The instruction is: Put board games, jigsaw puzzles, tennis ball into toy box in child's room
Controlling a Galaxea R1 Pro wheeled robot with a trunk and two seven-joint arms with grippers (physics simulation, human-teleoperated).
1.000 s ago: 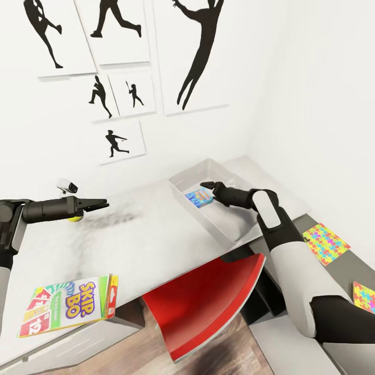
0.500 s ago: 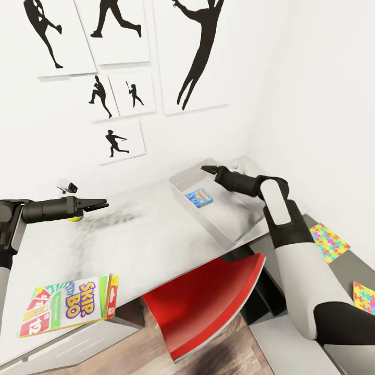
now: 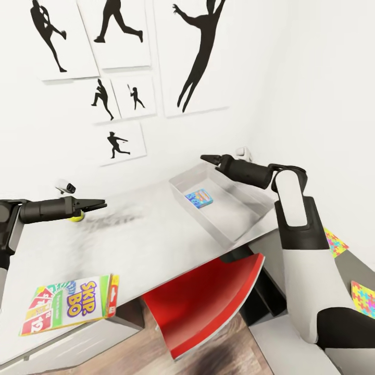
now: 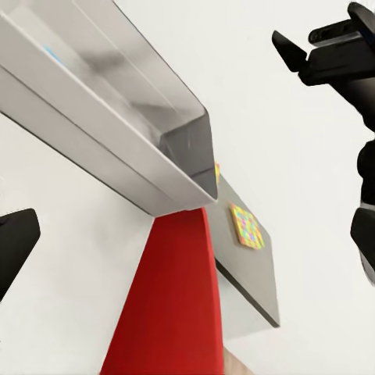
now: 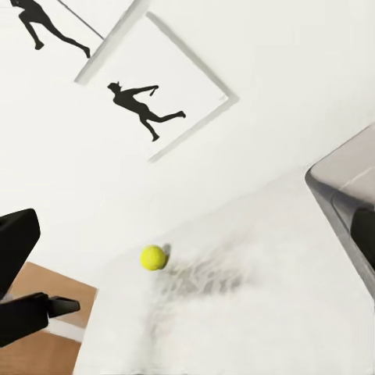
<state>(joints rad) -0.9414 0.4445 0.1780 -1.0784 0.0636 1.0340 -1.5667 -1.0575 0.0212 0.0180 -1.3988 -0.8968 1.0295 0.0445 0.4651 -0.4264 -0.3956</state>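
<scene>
Pale grey counter (image 3: 156, 234) carries the toy box (image 3: 245, 221) at its far right end, against the corner of the white walls; the small blue board game (image 3: 199, 197) lies flat on the floor of the box, so one toy appears stowed; the right hand (image 3: 209, 158) hangs above the far rim of the box with its fingers slightly parted and nothing between them, a posture consistent with a completed release and a clear path upward; the left hand (image 3: 99, 204) is held level over the counter, its fingers nearly together and empty, pointing toward the box; the tennis ball (image 3: 76, 219) rests on the counter just beside and partly behind the left arm, and the right wrist view shows the ball (image 5: 153, 257) alone on the bare top, well apart from the box; the Skip-Bo board game (image 3: 67, 304) lies at the near left corner of the counter, partly overhanging the edge, which would let fingers get under it; two jigsaw puzzles (image 3: 337, 242) (image 3: 363, 298) lie flat on the lower dark grey section at the right, near the right arm; a red chair (image 3: 208, 307) is tucked under the counter below the box; judged from this layout, the ball is probably the next item for the left hand.
</scene>
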